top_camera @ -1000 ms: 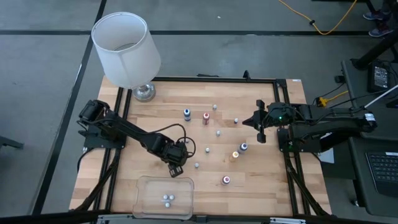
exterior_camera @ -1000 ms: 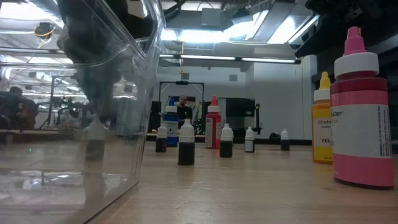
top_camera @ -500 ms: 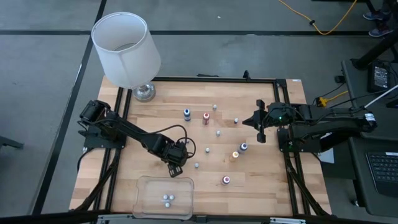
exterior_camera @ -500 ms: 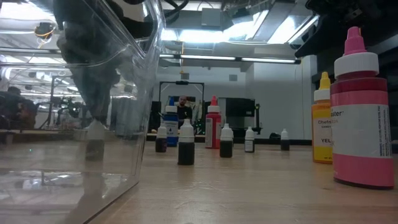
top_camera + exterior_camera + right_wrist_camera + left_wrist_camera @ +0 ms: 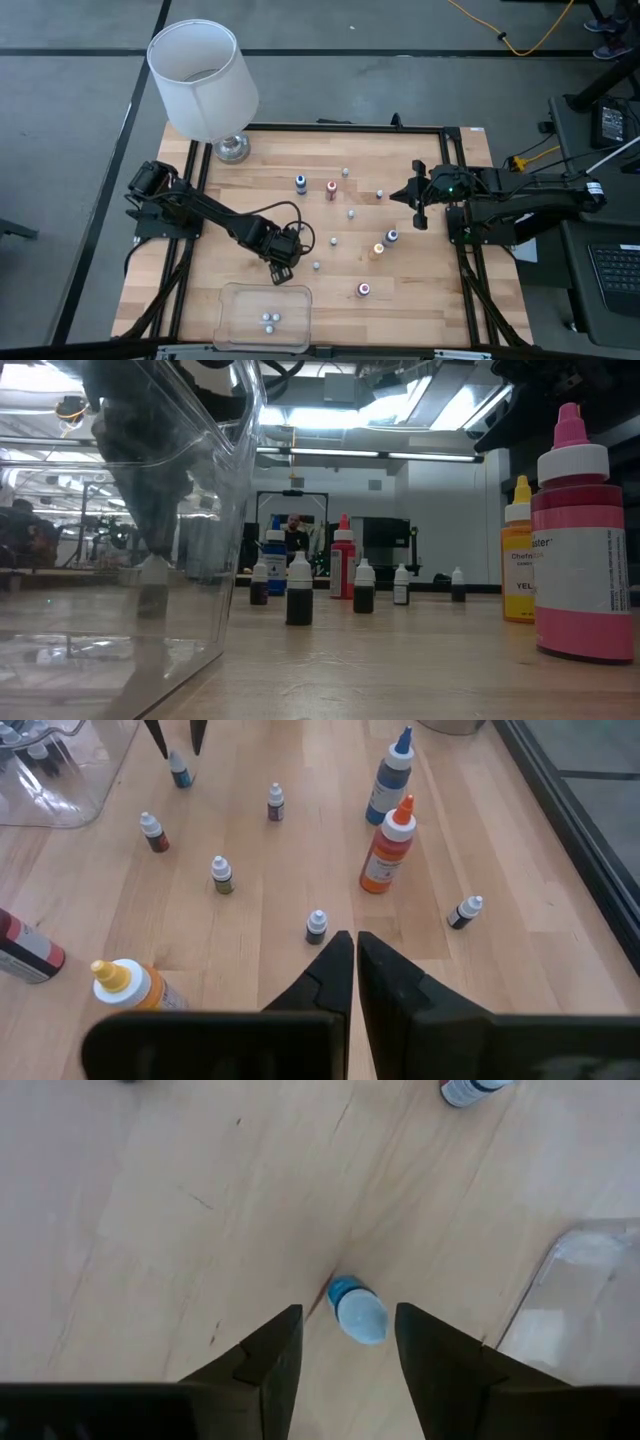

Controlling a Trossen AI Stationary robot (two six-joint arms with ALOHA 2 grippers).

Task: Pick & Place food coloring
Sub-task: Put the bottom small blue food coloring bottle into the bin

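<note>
From overhead we've got the left gripper (image 5: 279, 272) hanging over the wooden table (image 5: 250, 170), just beside the far edge of the clear plastic tub (image 5: 232, 300), which already has a few tiny bottles in it. The other food colouring bottles stand scattered mid-table, and the right gripper (image 5: 418, 209) waits near the right edge with its jaws pressed shut. The big white-shaded lamp (image 5: 203, 80) sits at the far left corner. Down low, we're looking through the tub wall at a row of small bottles, with a fat pink-capped bottle (image 5: 581, 550) up close. On the left wrist cam, the fingers are parted either side of a small blue bottle with a pale cap (image 5: 356, 1311), standing on the wood and not squeezed.
</note>
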